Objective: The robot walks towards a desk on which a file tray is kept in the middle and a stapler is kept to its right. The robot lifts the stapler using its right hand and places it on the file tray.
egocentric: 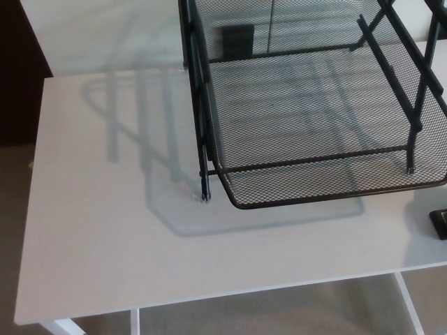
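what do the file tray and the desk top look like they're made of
File tray: probably black-coated metal, fine wire mesh on a rod frame; the surface below shows through the weave. Desk top: smooth white matte board, perhaps laminate or paint; no grain, only soft shadows.

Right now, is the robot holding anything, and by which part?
Nothing appears held: neither hand is in view. The stapler, cut off at the edge, sits on the desk beside the file tray.
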